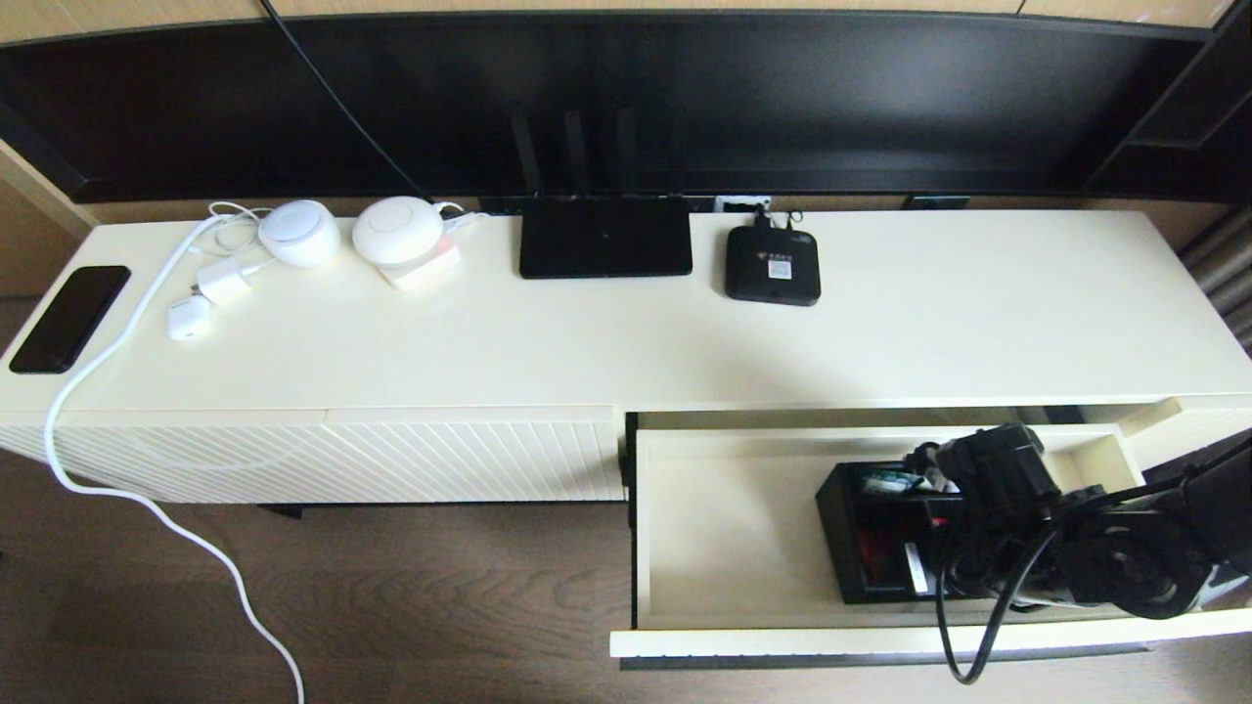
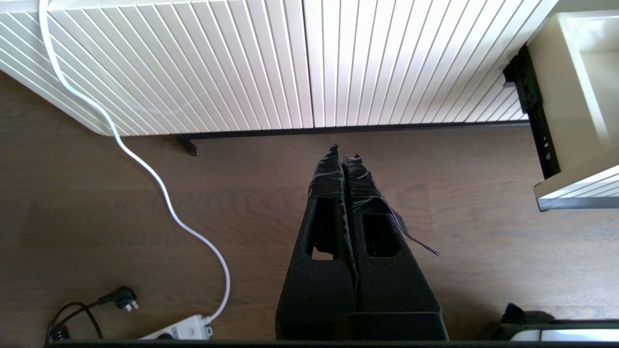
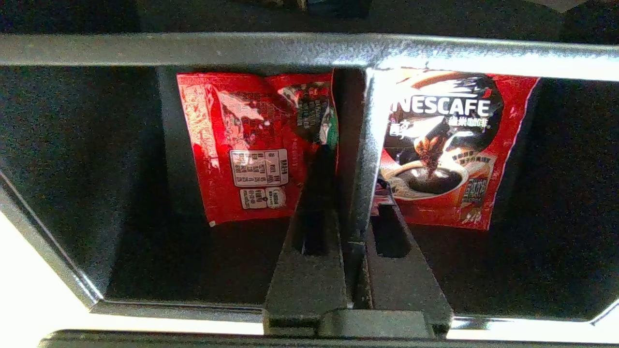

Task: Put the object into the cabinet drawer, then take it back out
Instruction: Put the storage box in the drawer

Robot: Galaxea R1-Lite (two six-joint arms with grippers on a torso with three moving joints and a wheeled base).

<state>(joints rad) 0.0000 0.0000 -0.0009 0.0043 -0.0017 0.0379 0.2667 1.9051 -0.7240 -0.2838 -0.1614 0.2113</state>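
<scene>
Right gripper (image 3: 350,159) clamped on the box's (image 1: 871,533) inner divider, inside the open drawer (image 1: 724,528).

The box sits directly under the jaws, on the drawer's plain cream floor; red coffee packets (image 3: 251,150) lie on either side of the gripped wall. Left gripper (image 2: 344,164), jaws together, hangs well off over the wooden floor.

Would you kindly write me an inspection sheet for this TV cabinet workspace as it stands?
Surface: cream cabinet top.
Job's things: drawer pulled open; black organizer box inside it, red coffee packets in its two square compartments.
Clutter: router, set-top box, phone, white chargers.
Grippers: right gripper shut on the box's divider wall; left gripper shut, parked above the floor.
Cables: white cable trailing to the floor.
Surroundings: wooden floor.
</scene>
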